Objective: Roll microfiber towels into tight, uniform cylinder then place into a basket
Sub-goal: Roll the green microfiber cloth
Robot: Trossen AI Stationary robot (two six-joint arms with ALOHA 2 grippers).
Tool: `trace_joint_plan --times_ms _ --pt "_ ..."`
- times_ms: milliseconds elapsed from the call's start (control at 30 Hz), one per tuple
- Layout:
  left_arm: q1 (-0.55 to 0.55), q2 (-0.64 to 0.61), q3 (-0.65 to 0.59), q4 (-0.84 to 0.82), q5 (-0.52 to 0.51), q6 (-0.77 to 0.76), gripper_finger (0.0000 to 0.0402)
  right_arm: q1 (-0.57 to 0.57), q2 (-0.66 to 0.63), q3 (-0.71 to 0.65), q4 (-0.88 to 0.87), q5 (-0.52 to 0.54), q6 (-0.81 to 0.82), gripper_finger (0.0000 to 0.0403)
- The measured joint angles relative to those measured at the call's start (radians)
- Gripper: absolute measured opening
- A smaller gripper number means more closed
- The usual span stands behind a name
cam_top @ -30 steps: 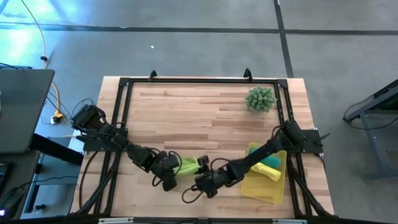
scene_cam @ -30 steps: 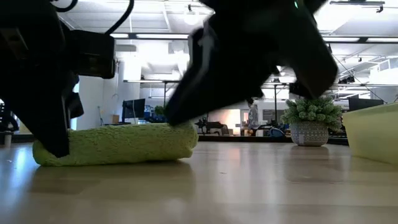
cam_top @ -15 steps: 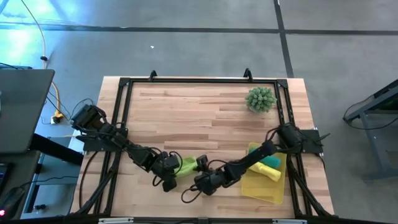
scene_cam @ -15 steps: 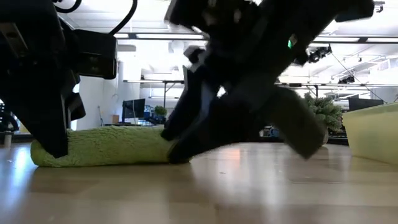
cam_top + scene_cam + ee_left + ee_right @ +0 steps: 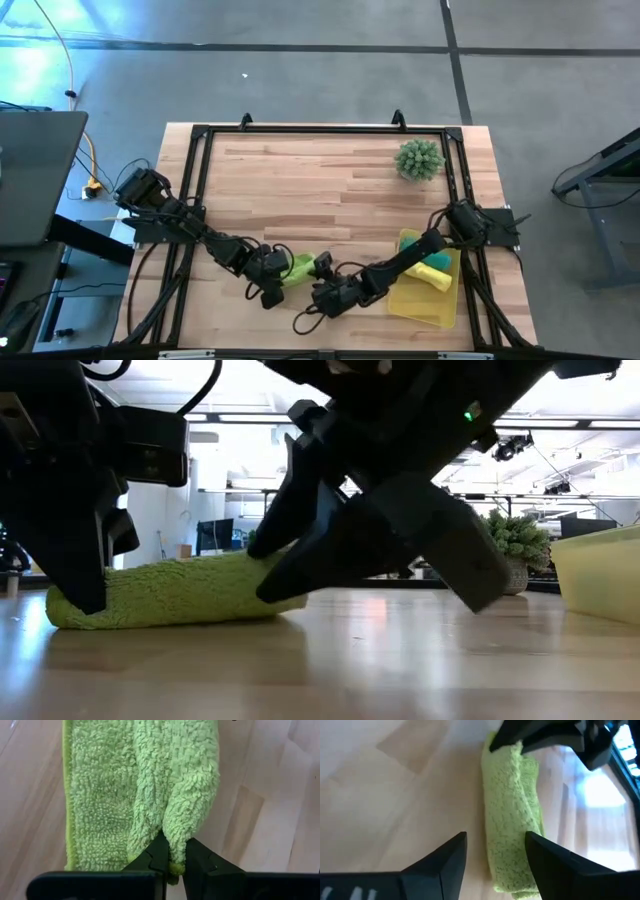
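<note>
Obs 1: Right gripper (image 5: 495, 851) has spread its jaws since a second ago and shifted slightly toward the left arm; it lies low over one end of the lime green towel (image 5: 300, 266).

Obs 2: Noted. Left gripper (image 5: 172, 855), jaws pressed together, pinches the roll's other end. Towel lies rolled on the table (image 5: 300, 190); teal and yellow towels sit in the basket (image 5: 415, 300).
</note>
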Motion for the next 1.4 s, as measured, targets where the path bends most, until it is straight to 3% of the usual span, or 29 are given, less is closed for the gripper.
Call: trace_joint_plan --times_ms 333,533,967,1100,1400 --pt "0.003 0.000 0.000 0.003 0.002 0.000 0.0024 -0.046 0.000 -0.001 -0.010 0.001 0.005 0.0188" --pt "0.003 -0.001 0.000 0.005 0.000 0.000 0.0025 -0.098 0.000 -0.001 -0.024 -0.145 0.053 0.0188" --pt "0.003 -0.038 -0.004 -0.003 0.000 0.029 0.0030 -0.169 -0.006 0.003 -0.109 -0.314 0.144 0.0184" --pt "0.003 -0.047 -0.005 -0.007 -0.005 0.027 0.0031 -0.175 -0.006 0.002 -0.122 -0.321 0.161 0.0148" --pt "0.003 -0.060 -0.005 -0.021 -0.009 0.066 0.0053 -0.177 -0.006 0.002 -0.129 -0.349 0.186 0.0016"
